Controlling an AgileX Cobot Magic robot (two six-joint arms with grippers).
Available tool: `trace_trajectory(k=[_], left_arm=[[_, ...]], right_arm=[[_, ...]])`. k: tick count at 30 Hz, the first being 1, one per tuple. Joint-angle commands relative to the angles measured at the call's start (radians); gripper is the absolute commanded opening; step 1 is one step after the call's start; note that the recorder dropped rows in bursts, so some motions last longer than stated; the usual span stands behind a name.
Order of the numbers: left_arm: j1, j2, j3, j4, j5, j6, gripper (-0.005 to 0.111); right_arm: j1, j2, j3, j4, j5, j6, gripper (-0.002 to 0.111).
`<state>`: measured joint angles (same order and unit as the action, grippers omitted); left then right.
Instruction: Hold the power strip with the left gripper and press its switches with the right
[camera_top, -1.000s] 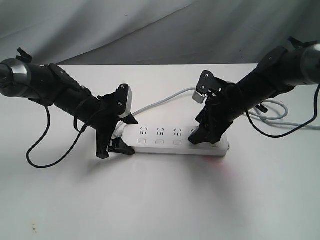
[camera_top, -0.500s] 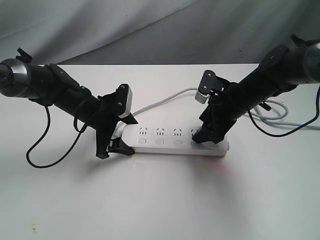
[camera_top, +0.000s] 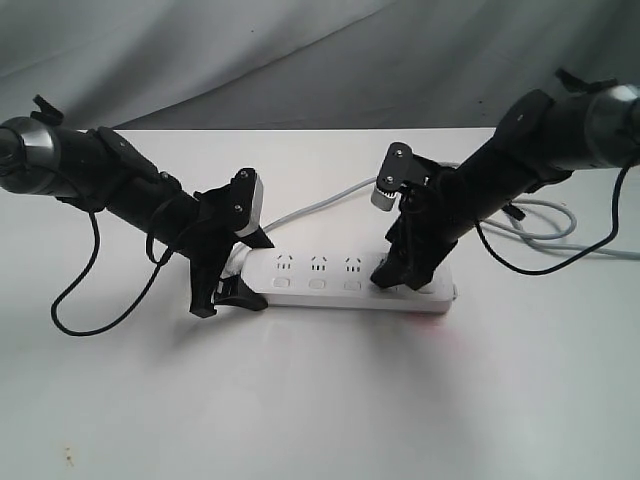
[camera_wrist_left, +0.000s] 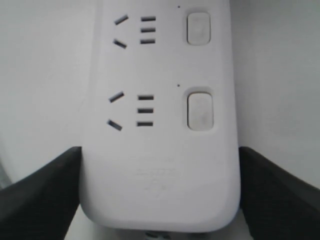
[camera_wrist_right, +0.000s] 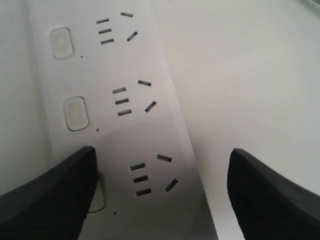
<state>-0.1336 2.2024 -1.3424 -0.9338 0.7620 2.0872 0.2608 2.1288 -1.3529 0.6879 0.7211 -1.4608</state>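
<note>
The white power strip (camera_top: 330, 279) lies flat on the white table, long side across the exterior view. My left gripper (camera_top: 232, 284) is shut on its left rounded end; in the left wrist view both black fingers (camera_wrist_left: 45, 195) press the sides of the strip (camera_wrist_left: 160, 150), with two switches (camera_wrist_left: 200, 111) visible beyond. My right gripper (camera_top: 392, 274) stands open over the strip's right part. In the right wrist view one finger (camera_wrist_right: 45, 200) covers part of a switch (camera_wrist_right: 101, 195), and the other finger hangs past the strip's (camera_wrist_right: 150, 150) far edge. Two more switches (camera_wrist_right: 76, 113) show clear.
The strip's grey cord (camera_top: 330, 200) runs back from its left end and loops at the right (camera_top: 548, 228) behind the right arm. A black cable (camera_top: 80, 290) hangs from the left arm. Grey cloth (camera_top: 300, 60) backs the table's far edge.
The right arm has shifted a little to the left along the strip, its jaws still open. The left gripper and the strip have not moved.
</note>
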Motion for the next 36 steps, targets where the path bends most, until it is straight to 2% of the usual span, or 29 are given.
trace_trajectory(k=[1, 3, 11, 21, 25, 36], left_arm=[[-0.006, -0.001, -0.002, -0.010, -0.006, 0.006, 0.000], [-0.006, -0.001, -0.002, -0.010, -0.006, 0.006, 0.000], [-0.006, -0.001, -0.002, -0.010, -0.006, 0.006, 0.000], [-0.006, -0.001, -0.002, -0.010, -0.006, 0.006, 0.000], [-0.006, -0.001, -0.002, -0.010, -0.006, 0.006, 0.000], [-0.006, -0.001, -0.002, -0.010, -0.006, 0.006, 0.000]], right_arm=[[-0.020, -0.006, 0.019, 0.084, 0.014, -0.100, 0.068], [-0.049, -0.047, 0.019, 0.139, 0.059, -0.144, 0.068], [-0.151, -0.097, 0.019, 0.156, 0.150, -0.162, 0.068], [-0.151, -0.097, 0.130, 0.189, -0.001, -0.254, 0.068], [-0.151, -0.097, 0.141, 0.249, -0.006, -0.296, 0.068], [-0.151, -0.097, 0.141, 0.226, 0.013, -0.293, 0.068]])
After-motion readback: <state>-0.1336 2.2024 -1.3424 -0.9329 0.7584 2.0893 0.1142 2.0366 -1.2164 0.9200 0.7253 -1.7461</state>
